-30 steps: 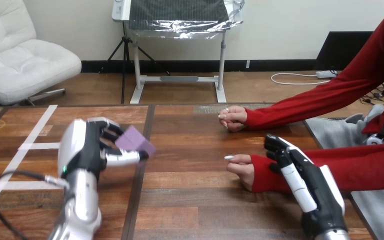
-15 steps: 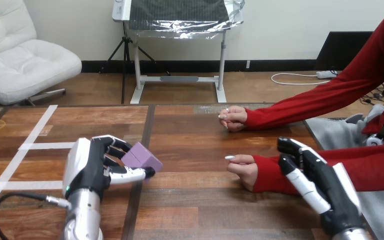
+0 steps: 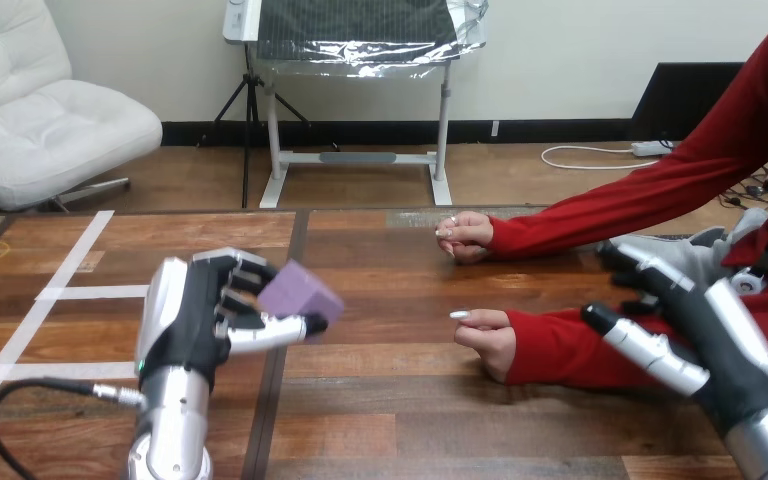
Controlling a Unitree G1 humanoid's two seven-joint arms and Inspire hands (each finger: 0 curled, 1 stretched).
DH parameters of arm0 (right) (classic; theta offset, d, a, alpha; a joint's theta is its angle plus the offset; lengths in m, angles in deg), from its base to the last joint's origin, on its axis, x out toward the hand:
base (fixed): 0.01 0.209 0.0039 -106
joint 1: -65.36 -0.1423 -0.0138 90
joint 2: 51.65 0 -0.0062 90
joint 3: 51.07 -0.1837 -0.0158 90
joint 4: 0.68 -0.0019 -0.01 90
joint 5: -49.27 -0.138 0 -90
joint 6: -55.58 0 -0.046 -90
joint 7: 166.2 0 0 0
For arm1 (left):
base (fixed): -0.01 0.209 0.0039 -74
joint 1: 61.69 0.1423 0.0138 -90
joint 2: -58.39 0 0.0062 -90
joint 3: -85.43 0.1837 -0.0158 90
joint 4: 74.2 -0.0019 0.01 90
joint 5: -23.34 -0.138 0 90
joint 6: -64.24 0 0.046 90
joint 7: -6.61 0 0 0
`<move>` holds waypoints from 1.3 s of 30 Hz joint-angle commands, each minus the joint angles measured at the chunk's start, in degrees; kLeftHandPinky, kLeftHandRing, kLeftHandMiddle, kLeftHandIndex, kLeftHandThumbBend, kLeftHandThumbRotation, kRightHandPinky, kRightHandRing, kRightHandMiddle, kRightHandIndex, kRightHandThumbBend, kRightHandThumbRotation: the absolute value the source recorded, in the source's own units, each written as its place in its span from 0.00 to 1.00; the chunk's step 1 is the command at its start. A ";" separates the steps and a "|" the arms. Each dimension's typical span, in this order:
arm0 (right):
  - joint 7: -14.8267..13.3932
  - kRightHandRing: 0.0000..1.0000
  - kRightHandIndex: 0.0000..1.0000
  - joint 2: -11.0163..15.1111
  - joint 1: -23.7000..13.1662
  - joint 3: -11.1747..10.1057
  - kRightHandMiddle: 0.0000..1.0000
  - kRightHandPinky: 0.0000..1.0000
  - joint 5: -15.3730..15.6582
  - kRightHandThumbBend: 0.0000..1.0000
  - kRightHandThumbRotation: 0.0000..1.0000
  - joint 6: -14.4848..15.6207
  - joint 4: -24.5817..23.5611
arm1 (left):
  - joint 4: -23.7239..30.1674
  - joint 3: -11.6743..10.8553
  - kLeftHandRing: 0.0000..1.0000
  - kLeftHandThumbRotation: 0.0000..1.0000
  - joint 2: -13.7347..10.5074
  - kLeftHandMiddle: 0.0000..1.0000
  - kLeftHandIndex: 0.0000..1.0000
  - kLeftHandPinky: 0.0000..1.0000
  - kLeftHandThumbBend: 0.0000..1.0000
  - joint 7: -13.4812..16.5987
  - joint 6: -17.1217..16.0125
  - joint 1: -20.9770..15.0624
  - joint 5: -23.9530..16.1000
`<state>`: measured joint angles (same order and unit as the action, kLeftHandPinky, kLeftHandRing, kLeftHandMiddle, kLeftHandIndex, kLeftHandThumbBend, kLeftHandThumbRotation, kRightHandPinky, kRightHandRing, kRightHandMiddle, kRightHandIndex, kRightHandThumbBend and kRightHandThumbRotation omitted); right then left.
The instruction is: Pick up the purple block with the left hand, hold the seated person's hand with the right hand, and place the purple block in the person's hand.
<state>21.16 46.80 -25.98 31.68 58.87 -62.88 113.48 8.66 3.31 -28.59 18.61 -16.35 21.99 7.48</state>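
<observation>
Lower left, the left hand (image 3: 188, 322) clamps the small purple cube block (image 3: 300, 292) above the wooden tabletop (image 3: 410, 400), ready for handover. Lower right, the right hand (image 3: 718, 340) hovers with fingers spread over the red sleeve (image 3: 560, 350), not yet holding the person's fisted hand (image 3: 486, 336).

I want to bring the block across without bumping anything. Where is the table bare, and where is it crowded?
Bare wood lies between the purple block in the left hand and the person's near hand, and along the near edge of the table. Crowded at right: the person's far hand, red sleeves and the right hand.
</observation>
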 commanded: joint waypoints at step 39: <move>-4.76 0.83 0.87 12.88 -17.77 1.41 0.87 0.70 6.24 0.92 0.73 -9.33 14.68 | 11.55 -3.80 0.40 0.00 2.55 0.43 0.46 0.33 0.63 -3.19 -0.93 -3.26 0.67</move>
<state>16.04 57.94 -39.03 32.17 64.49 -71.71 127.28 16.69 0.88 -26.21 15.39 -14.89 21.26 8.13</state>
